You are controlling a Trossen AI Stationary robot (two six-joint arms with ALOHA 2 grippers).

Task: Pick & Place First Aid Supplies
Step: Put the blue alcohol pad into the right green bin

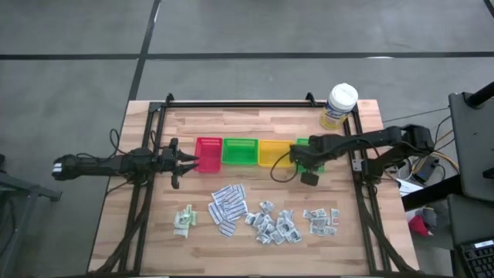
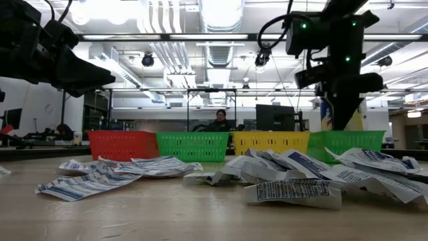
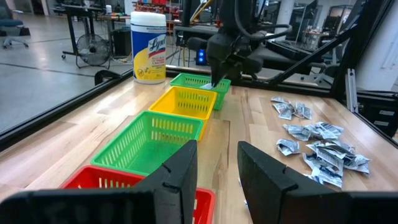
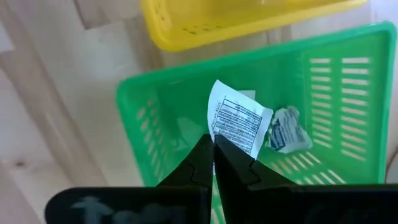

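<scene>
White printed packet (image 4: pixel 235 124), crinkled flat.

trays (image 1: pixel 238 151) row behind packets (image 1: pixel 262 218) | tub (image 1: pixel 339 106) behind trays

My right arm covers most of the far green tray (image 1: pixel 303 147) from above. Packet print (image 4: pixel 239 124) too small to read. Red tray (image 3: pixel 109 182) half behind my left fingers (image 3: pixel 180 177).
</scene>
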